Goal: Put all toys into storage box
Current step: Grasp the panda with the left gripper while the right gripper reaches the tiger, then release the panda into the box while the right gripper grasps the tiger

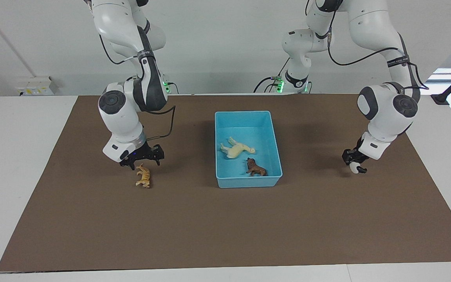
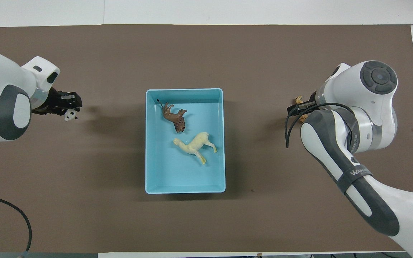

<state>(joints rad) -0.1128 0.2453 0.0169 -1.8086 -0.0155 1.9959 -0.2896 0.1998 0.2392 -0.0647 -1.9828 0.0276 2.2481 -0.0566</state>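
Facing view: blue storage box point(image 1: 246, 119) mid-mat point(image 1: 225, 227), cream toy point(image 1: 236, 149) and lion point(image 1: 256, 168) laid inside, right gripper point(image 1: 142, 159) spread just over the tiger point(image 1: 143, 177), left gripper point(image 1: 355, 164) clamped on the panda point(image 1: 354, 167); overhead view: tiger point(image 2: 300, 107) largely hidden by the right arm, panda point(image 2: 70, 115) seen at the left gripper's point(image 2: 68, 109) tips.

White wall point(image 1: 225, 47), white table point(image 1: 14, 156) — brown mat point(image 1: 225, 227)

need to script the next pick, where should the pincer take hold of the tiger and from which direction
Grip the tiger across its trunk, coming straight down from above. It lies on the brown mat with nothing close beside it, and its narrow striped body is the middle part. The right pincer is already just above its middle.
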